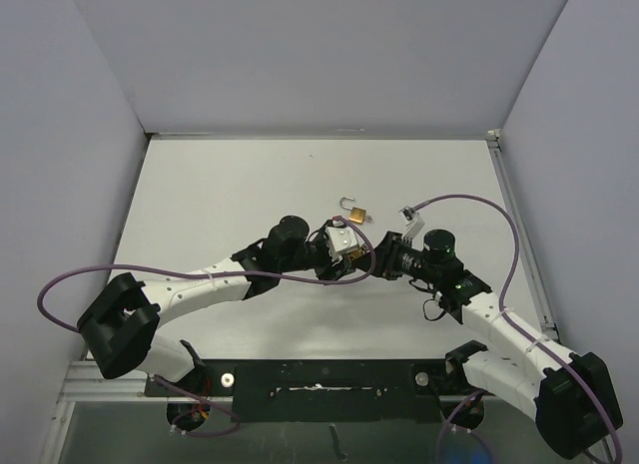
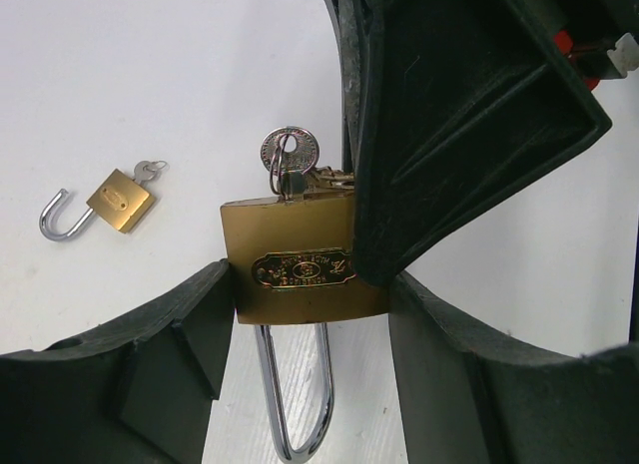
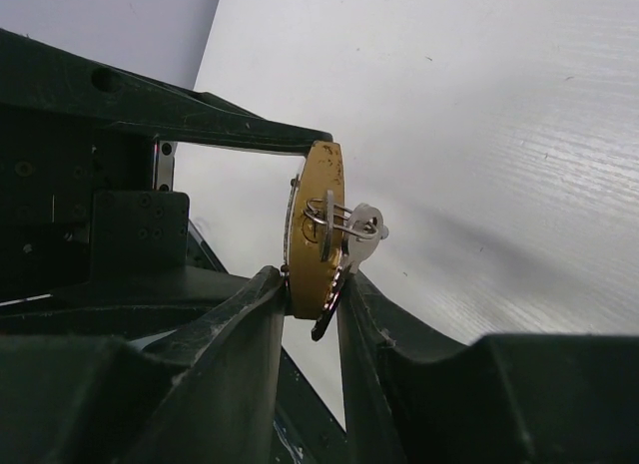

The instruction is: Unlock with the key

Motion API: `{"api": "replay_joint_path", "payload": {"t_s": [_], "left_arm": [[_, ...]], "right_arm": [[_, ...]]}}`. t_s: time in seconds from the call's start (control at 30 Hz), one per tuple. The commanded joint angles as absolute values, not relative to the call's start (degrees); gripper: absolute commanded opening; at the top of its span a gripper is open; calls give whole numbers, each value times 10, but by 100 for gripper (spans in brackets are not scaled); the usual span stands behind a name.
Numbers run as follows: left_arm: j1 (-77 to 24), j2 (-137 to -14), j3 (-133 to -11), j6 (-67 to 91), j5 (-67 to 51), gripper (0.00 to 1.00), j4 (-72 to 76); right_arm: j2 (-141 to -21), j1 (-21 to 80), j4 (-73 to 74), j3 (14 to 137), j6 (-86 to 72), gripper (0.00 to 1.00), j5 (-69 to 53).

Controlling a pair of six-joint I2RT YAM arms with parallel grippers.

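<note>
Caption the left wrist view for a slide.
Left hand grips a brass padlock, key inserted, right hand beside the key; smaller padlock lies nearby.

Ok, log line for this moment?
left hand: holding padlock | key: in padlock | right hand: at key, grip unclear

Small brass padlock [image 2: 120, 198], shackle open, key [image 2: 150, 169] in it, lying on white table [image 1: 230, 195]; grey walls [image 1: 300, 55] around.

Top camera hangs above and behind me, looking down over the whole table [image 1: 220, 185], far off. Both wrist cameras sit close on one padlock [image 2: 300, 269]: left faces its flat front, right its narrow edge.
</note>
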State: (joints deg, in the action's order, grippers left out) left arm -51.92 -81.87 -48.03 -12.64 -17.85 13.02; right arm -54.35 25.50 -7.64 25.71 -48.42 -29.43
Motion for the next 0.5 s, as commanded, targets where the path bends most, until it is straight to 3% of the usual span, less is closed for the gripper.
{"api": "replay_joint_path", "payload": {"t_s": [0.0,0.2,0.47], "left_arm": [[-529,-802,-500,-125,-221,0,204],[-536,-805,-501,-127,-230,0,202],[-546,-809,-505,-131,-236,0,198]], "right_arm": [[-551,256,-123,259,-480,28,-293],[-559,255,-129,259,-478,34,-290],[-568,255,-140,258,-479,33,-286]]}}
